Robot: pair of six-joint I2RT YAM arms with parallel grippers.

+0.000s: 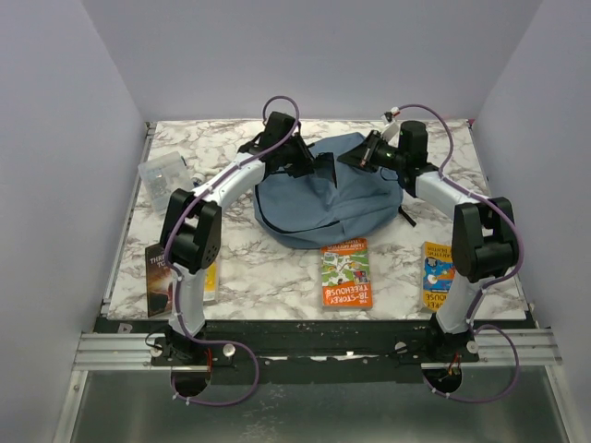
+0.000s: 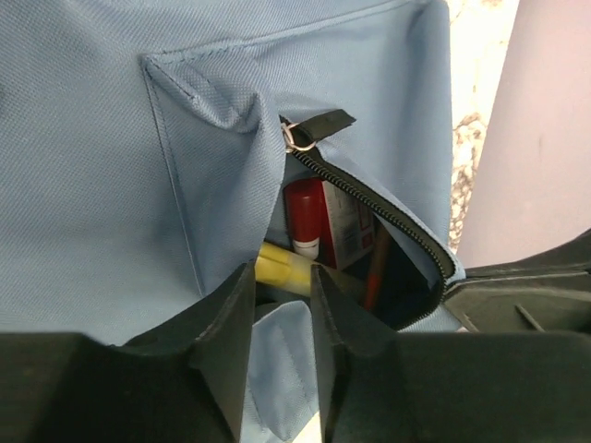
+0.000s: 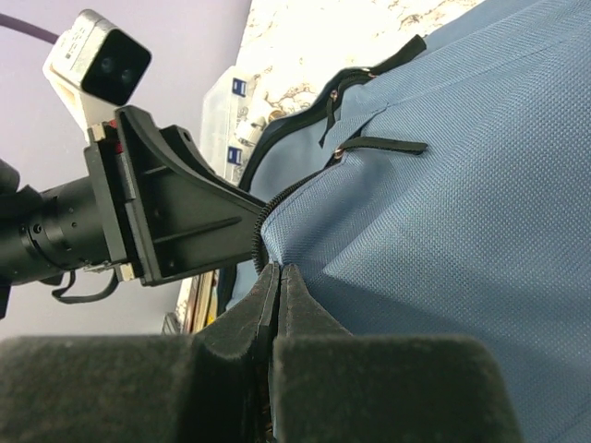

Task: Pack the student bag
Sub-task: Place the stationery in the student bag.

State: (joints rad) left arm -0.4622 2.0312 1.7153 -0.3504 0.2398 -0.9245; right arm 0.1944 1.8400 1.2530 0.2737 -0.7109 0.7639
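Dusty-blue soft fabric, the rounded student bag [image 1: 323,203] lies flat in the middle of the white marble-patterned table [image 1: 249,268], nearer the far edge, with both arms reaching over it. The left gripper [image 1: 321,166] is at the bag's far left part, at the mouth of the front pocket. From its wrist camera, the jaws stand a little apart with a fold of the blue fabric between them, and I cannot tell whether they pinch it. Beyond them the black zip [image 2: 379,212] gapes, showing a red tube with a white cap [image 2: 305,217], a yellow stick [image 2: 282,270] and an orange pencil [image 2: 374,268] inside. The right gripper [image 1: 355,157] is at the far right part of the bag. Its jaws are pressed fully together, tips against the zip edge, and whether any cloth is caught there I cannot tell. An orange-and-green illustrated paperback [image 1: 345,271] lies at the near edge, just in front of the bag. A yellow-and-blue paperback [image 1: 437,274] lies by the near right corner, and a dark-covered book [image 1: 159,277] by the near left corner, partly under the left arm. A clear plastic box [image 1: 166,173] sits near the far left corner.
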